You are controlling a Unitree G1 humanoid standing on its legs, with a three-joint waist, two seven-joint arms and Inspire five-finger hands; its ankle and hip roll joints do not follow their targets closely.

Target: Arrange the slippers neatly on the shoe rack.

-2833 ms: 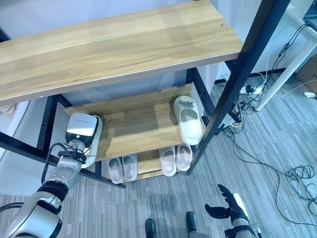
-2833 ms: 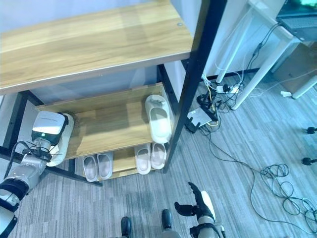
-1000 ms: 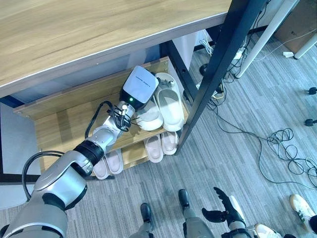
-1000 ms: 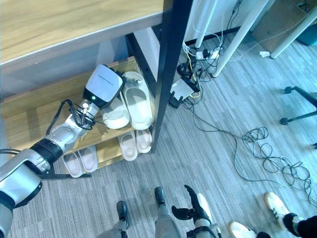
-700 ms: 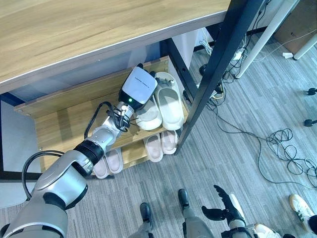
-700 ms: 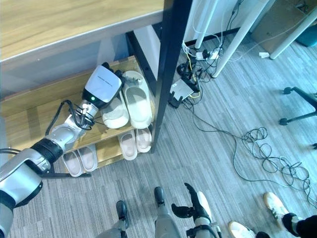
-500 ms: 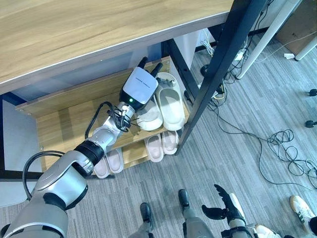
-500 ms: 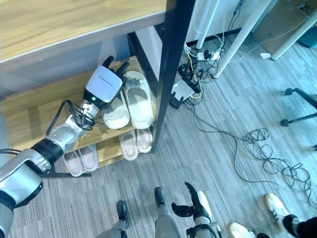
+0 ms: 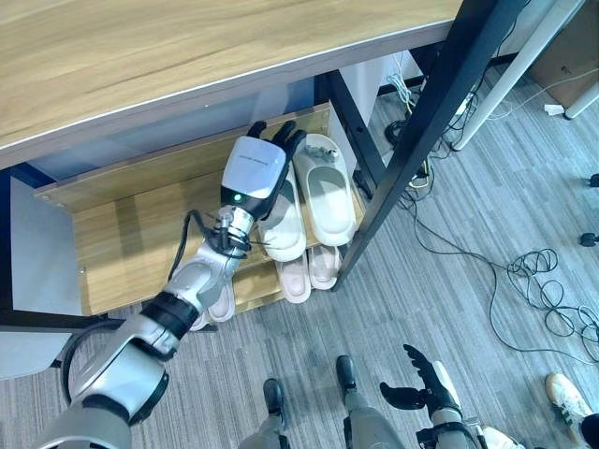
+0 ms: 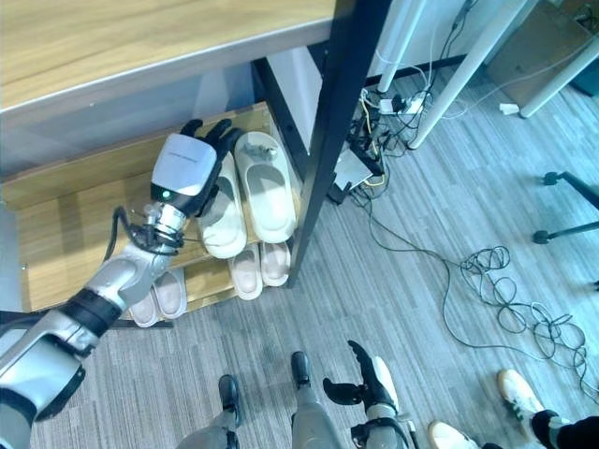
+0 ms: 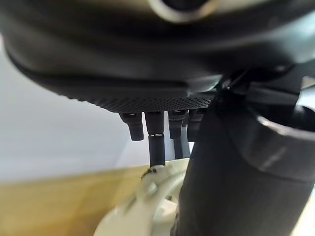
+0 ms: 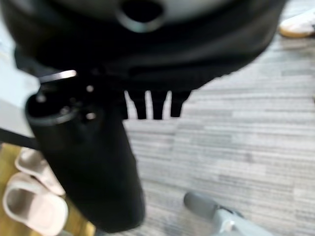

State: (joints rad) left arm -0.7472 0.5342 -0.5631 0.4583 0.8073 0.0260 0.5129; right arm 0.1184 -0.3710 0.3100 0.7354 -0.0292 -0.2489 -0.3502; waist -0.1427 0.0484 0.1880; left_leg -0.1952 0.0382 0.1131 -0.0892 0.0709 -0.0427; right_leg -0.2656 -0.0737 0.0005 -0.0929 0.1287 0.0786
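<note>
While over one white slipper (image 9: 284, 217), left hand (image 9: 267, 145) open-fingered, no legible writing

Wooden shoe rack (image 9: 122, 234), white slippers (image 9: 323, 192) on middle shelf

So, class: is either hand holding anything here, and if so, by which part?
Nothing is held: the left hand lies with straight fingers over the slipper; the right hand is open, empty.

Left robot hand (image 10: 208, 140), fingers straight, over the cream slipper (image 10: 225, 220) beside its mate (image 10: 265, 198).
</note>
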